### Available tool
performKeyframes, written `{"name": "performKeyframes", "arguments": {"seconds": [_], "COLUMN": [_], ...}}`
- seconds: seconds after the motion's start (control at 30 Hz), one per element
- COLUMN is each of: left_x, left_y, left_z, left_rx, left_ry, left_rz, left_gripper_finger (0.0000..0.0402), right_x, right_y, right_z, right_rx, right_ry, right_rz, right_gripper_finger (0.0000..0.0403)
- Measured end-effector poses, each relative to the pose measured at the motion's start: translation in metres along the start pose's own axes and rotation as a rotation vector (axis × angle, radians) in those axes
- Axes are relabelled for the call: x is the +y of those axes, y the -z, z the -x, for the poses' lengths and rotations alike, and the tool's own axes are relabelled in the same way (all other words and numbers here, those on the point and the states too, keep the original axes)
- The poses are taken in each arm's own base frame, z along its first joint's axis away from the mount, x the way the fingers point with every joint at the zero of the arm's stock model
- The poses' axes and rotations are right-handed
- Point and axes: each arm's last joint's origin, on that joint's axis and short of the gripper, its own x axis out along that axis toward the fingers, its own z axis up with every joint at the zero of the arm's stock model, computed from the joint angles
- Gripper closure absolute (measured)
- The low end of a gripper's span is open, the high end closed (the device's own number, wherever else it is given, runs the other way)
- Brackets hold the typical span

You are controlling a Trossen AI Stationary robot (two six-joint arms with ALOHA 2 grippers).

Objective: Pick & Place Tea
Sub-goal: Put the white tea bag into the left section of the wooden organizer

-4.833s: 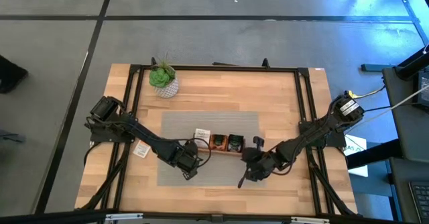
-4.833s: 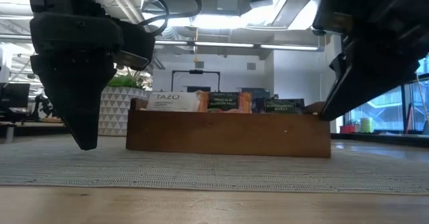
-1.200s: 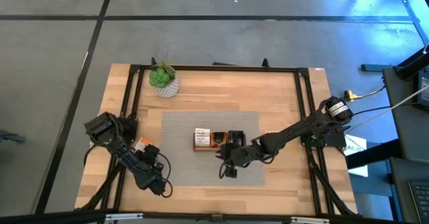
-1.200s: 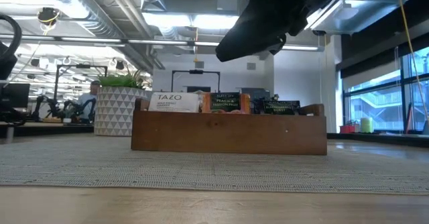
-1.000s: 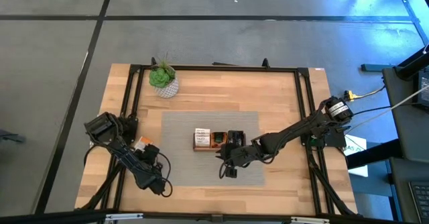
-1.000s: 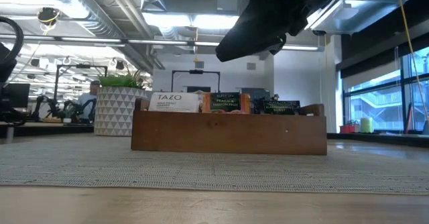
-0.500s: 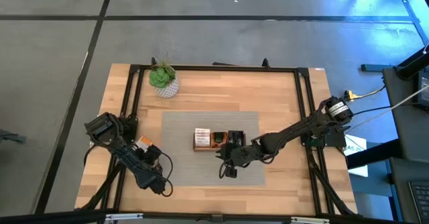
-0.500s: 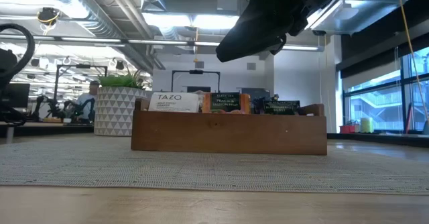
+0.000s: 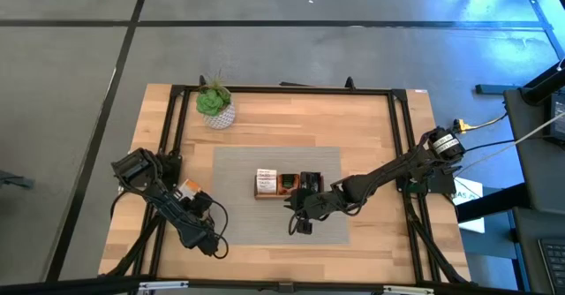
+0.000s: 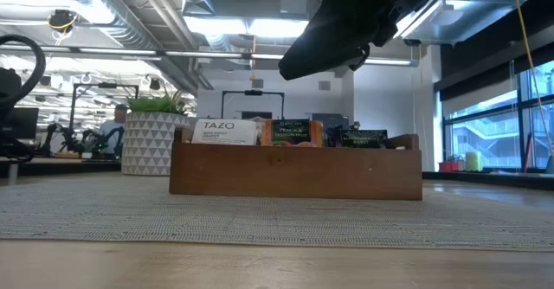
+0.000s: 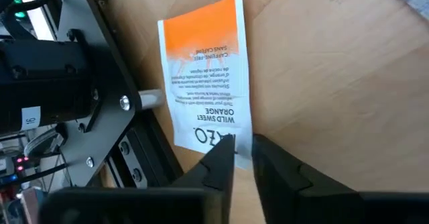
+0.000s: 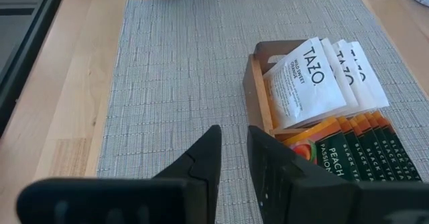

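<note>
With my left jaws still closing on the near edge of the white-and-orange tea sachet lying flat on the desk, I judged it best to finish closing before a straight lift, while my right jaws waited nearly shut.

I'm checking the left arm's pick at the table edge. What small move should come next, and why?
Probably close the fingers, then lift straight up: the left end effector has its fingers still slightly open around the edge of the white-and-orange sachet, which lies flat on the wooden table beside the frame.
</note>
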Motion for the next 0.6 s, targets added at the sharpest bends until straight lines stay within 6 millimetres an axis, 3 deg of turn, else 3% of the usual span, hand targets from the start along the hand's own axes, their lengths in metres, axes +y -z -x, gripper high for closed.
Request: {"name": "performKeyframes", "arguments": {"seconds": [0.27, 0.6], "left_x": [0.0001, -0.0025], "left_y": [0.0005, 0.0031], "left_z": [-0.0004, -0.0005], "left_rx": [0.004, 0.024], "left_ry": [-0.003, 0.030], "left_rz": [0.005, -0.007], "left_gripper_finger": [0.0395, 0.0399], "right_x": [0.0000, 0.0000], "right_y": [0.0000, -0.0001], "right_z": [0.0000, 0.0000], "right_rx": [0.000, -0.001], "right_ry": [0.000, -0.001], "right_rz": [-0.001, -0.001], "right_gripper_finger": [0.0326, 0.0326]}}
